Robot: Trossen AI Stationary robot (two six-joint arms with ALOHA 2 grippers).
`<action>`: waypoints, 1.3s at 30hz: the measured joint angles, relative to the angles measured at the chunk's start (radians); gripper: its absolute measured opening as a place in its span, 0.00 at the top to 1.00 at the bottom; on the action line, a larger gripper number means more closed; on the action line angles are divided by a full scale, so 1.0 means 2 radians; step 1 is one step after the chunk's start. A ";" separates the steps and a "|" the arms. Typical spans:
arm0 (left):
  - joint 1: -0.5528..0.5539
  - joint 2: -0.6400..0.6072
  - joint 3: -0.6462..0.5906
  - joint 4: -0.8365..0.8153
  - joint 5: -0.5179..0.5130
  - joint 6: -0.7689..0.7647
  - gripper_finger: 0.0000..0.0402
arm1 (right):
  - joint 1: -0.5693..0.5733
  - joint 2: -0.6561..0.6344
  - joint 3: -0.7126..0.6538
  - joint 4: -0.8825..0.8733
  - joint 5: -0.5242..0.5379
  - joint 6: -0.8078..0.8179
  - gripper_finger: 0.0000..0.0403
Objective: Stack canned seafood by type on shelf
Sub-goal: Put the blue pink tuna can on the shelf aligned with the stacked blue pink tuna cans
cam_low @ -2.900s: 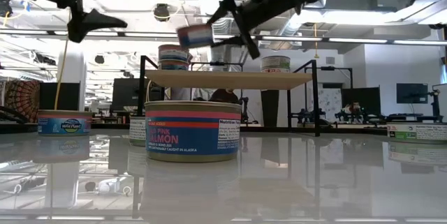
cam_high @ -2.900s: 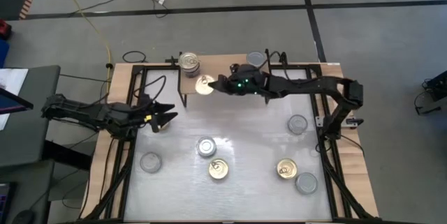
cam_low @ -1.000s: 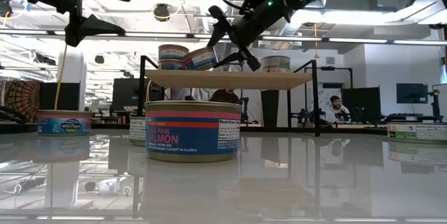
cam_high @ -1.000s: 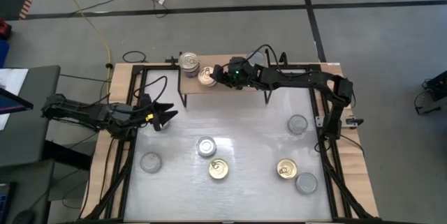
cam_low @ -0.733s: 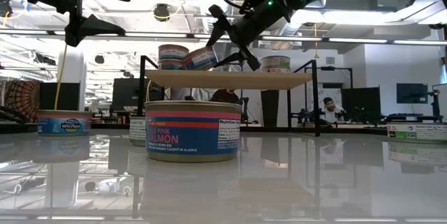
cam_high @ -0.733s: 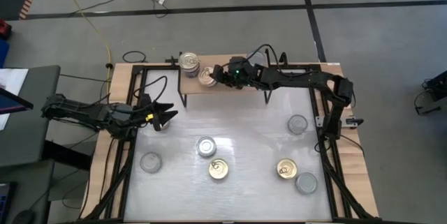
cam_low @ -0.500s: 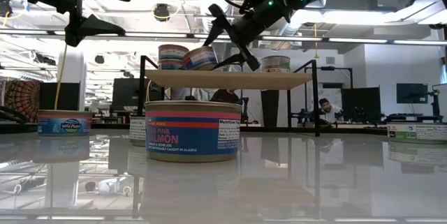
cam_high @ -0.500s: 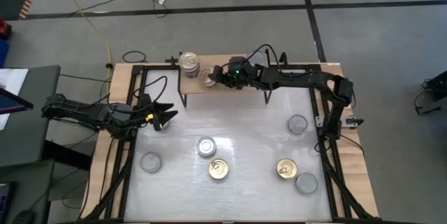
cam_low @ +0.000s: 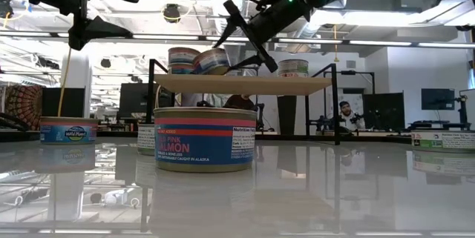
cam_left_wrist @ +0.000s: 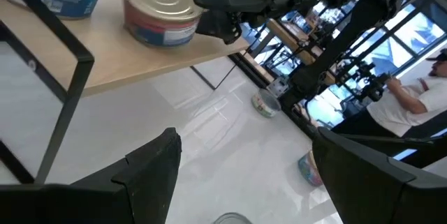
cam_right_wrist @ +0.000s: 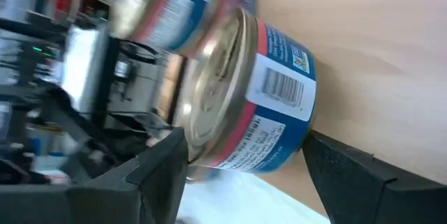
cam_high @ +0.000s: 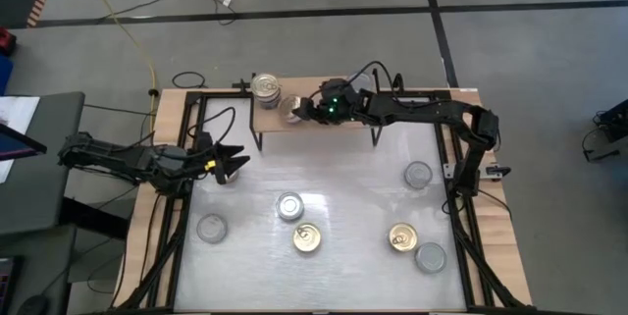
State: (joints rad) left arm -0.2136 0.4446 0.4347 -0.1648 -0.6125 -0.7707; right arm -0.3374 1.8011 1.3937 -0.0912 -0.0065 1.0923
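A: How much room on the white tabletop?

B: Wide bare stretches between scattered tins; the shelf sits at the far edge.

A: The fingers?

B: The right gripper is spread, straddling a gold-lidded can on the shelf beside the stack. The left gripper hovers with fingers apart, holding nothing.

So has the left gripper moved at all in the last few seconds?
No. The left gripper hangs open by the white table's left edge, exactly as before.
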 joint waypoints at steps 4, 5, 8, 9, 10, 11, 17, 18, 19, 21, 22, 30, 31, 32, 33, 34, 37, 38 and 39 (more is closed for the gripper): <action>0.000 0.000 0.000 -0.003 0.000 0.000 0.23 | 0.000 0.000 0.000 -0.040 -0.003 -0.015 0.25; 0.000 0.000 0.000 -0.003 0.000 0.000 0.23 | 0.000 0.000 0.000 -0.046 -0.003 -0.021 0.25; 0.000 0.000 0.000 -0.004 0.000 0.000 0.23 | 0.000 -0.005 0.000 -0.055 -0.003 -0.030 0.25; 0.000 0.000 0.000 -0.007 0.000 0.000 0.23 | 0.000 -0.006 0.001 -0.055 -0.003 -0.037 0.25; 0.000 0.000 0.000 -0.010 0.000 0.002 0.23 | -0.001 -0.009 0.006 -0.062 -0.003 -0.044 0.25; 0.000 0.000 0.000 -0.015 0.000 0.006 0.23 | -0.003 -0.011 0.011 -0.074 -0.003 -0.053 0.25; 0.000 0.000 0.000 -0.072 0.001 0.055 0.23 | -0.002 -0.033 0.058 -0.132 -0.003 -0.171 0.25; 0.000 0.000 0.000 -0.076 0.005 0.054 0.23 | 0.000 -0.037 0.064 -0.147 -0.003 -0.208 0.25; 0.000 0.000 0.000 -0.077 0.013 0.050 0.23 | 0.003 -0.042 0.069 -0.170 -0.003 -0.254 0.25; 0.000 0.000 0.000 -0.078 0.035 0.052 0.23 | 0.009 -0.050 0.078 -0.204 -0.003 -0.343 0.25; 0.000 0.000 0.000 -0.079 0.045 0.057 0.23 | 0.013 -0.054 0.079 -0.224 -0.003 -0.369 0.25; 0.000 0.000 0.000 -0.076 0.071 0.068 0.23 | 0.021 -0.066 0.080 -0.321 0.002 -0.394 0.25; 0.000 0.000 0.000 -0.075 0.071 0.068 0.23 | 0.021 -0.064 0.079 -0.328 0.002 -0.396 0.25; 0.000 0.000 0.000 -0.075 0.071 0.067 0.23 | 0.021 -0.062 0.079 -0.330 0.002 -0.403 0.26; 0.000 0.000 0.000 -0.075 0.071 0.066 0.23 | 0.021 -0.061 0.079 -0.331 0.002 -0.413 0.27; 0.000 0.000 0.000 -0.075 0.071 0.065 0.23 | 0.021 -0.059 0.079 -0.333 0.002 -0.423 0.29; 0.000 0.000 0.000 -0.075 0.071 0.065 0.23 | 0.021 -0.056 0.079 -0.330 0.003 -0.444 0.38; 0.000 0.000 0.000 -0.075 0.071 0.065 0.23 | 0.020 -0.056 0.078 -0.328 0.003 -0.450 0.42; 0.000 0.000 0.000 -0.075 0.071 0.065 0.23 | 0.019 -0.056 0.076 -0.323 0.003 -0.457 0.48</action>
State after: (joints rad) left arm -0.2138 0.4450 0.4343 -0.3149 -0.4706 -0.6399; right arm -0.2989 1.6894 1.5448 -0.7364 0.0002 0.1791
